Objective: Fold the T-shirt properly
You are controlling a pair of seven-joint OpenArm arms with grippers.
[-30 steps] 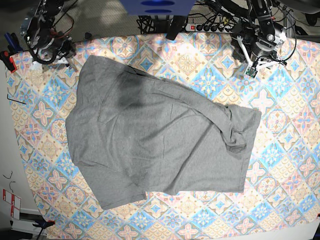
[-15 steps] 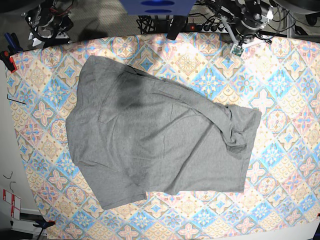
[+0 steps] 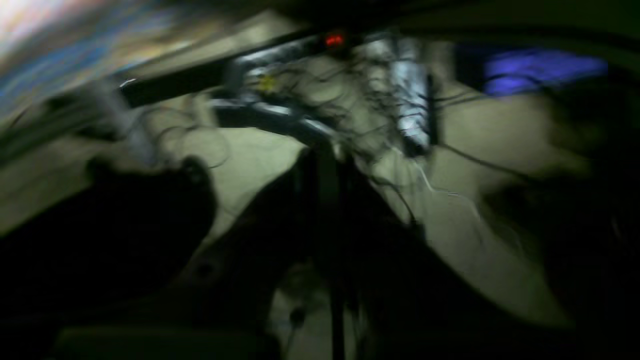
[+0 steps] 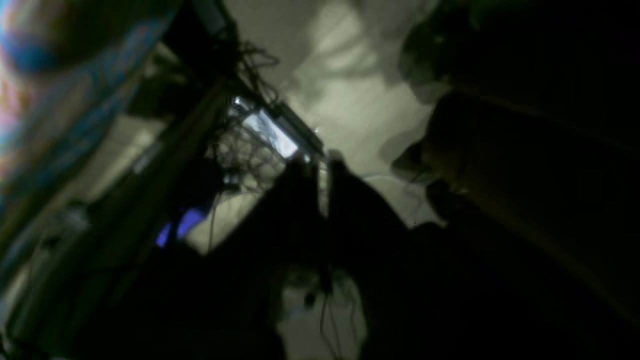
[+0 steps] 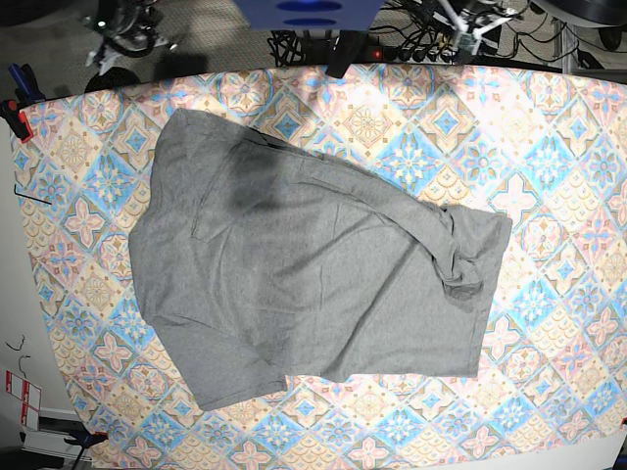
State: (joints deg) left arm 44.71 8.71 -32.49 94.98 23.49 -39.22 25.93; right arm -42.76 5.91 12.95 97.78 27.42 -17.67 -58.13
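Note:
The grey T-shirt [image 5: 304, 264] lies flat and skewed across the middle of the patterned tablecloth [image 5: 549, 147], with a bunched, wrinkled fold [image 5: 460, 264] at its right end. Neither gripper touches it. My left arm [image 5: 472, 14] is pulled back past the table's far edge at the top right. My right arm [image 5: 125, 22] is beyond the far left corner. Both wrist views are dark and blurred. The left gripper [image 3: 325, 165] and the right gripper [image 4: 323, 172] show as dark silhouettes with their fingers together, holding nothing. The T-shirt is out of both wrist views.
A power strip with tangled cables [image 5: 411, 49] runs behind the table's far edge. A blue block [image 5: 309, 10] sits at the top centre. A red clamp [image 5: 14, 117] grips the left edge. Bare cloth surrounds the shirt on the right and along the front.
Both arms have drawn back from over the table's far corners to beyond its far edge. The left gripper has gone from partly open to shut. The T-shirt has not moved.

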